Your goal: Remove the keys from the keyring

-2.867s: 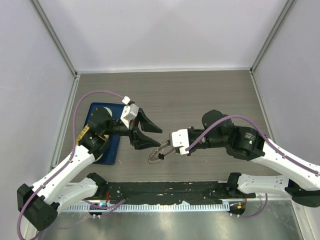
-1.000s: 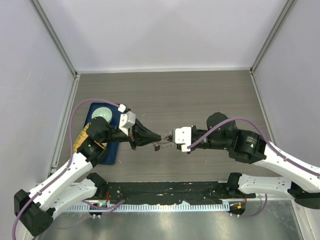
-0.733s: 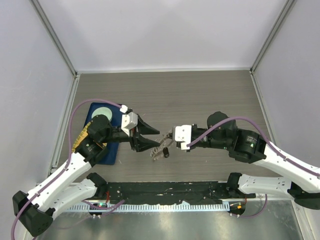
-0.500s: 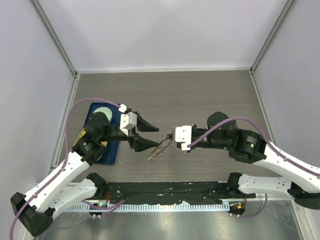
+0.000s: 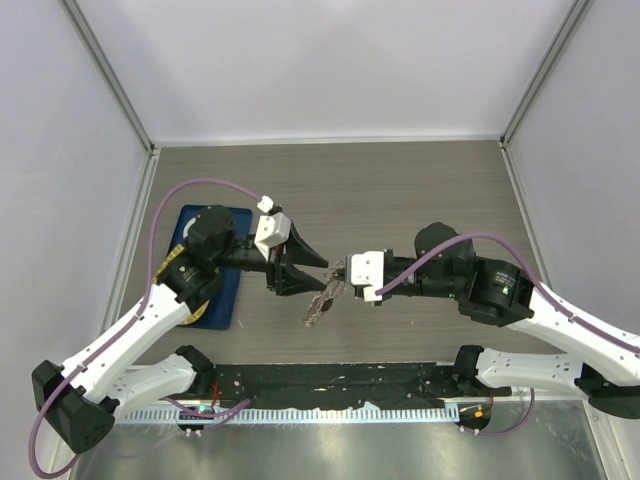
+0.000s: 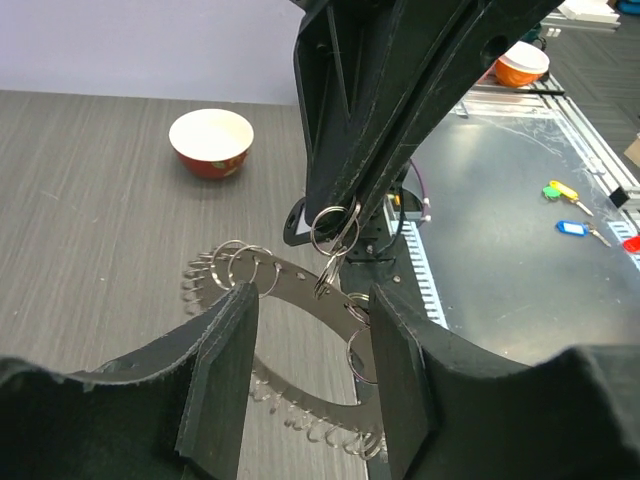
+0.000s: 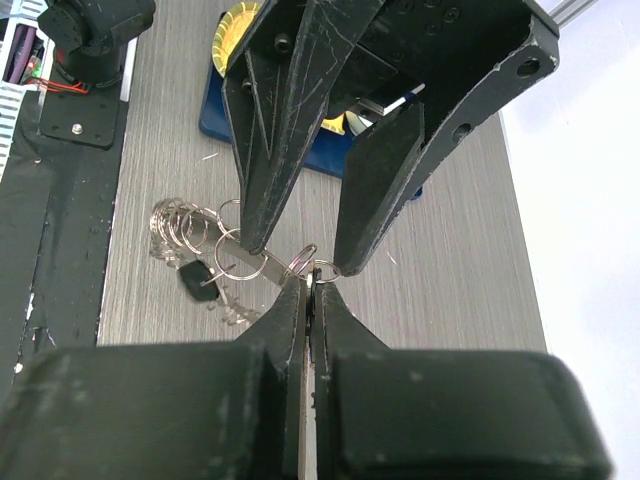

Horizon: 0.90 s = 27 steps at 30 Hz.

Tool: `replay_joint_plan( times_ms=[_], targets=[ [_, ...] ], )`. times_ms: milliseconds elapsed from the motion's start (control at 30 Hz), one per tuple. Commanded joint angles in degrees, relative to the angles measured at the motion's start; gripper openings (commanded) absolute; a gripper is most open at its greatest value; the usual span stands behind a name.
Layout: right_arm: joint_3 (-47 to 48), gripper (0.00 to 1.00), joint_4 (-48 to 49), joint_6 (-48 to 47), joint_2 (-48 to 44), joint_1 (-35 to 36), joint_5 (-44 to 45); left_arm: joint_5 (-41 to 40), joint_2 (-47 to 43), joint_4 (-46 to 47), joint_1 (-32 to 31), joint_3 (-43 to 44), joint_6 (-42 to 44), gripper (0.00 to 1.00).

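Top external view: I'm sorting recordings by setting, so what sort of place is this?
Probably a lab robot cell: a wood-grain tabletop boxed in by plain pale walls on aluminium posts, with a left arm and a right arm bolted to a black base plate.

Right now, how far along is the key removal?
Done: only the pickup; no key looks freed yet. In hand: right jaws are clamped on the keyring, and left jaws stand open astride it. Left: the actual removal is all ahead.
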Motion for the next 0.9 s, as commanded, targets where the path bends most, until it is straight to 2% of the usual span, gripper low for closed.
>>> replay_joint_plan(
  times_ms=[0,233,333,467,867],
  targets=[
    [2.81,0.01,3.67,-0.28,0.1,0.17,-0.3,3.74,0.89,0.19,-0.47,2.39,-1.53,0.5],
    [2.64,0.01,4.2,0.06,1.06,0.08,0.49,5.15,1.69,3.78,-1.18,1.78,-4.08,0.36],
    [2.72,0.01,4.2,0.68,1.24,0.17,0.84,5.06,1.6,4.23,-1.26,1.08,-4.96,0.26],
    [2.37,0.01,4.29,1.03,0.89,0.17,1.37,3.66,0.72,5.2,-1.26,-0.51,-4.87,0.0],
    [-0.18,0.01,5.87,3.41,-0.69,0.09,7.7,-5.74,-4.29,1.07,-1.26,-3.5,1.8,0.0]
  ],
)
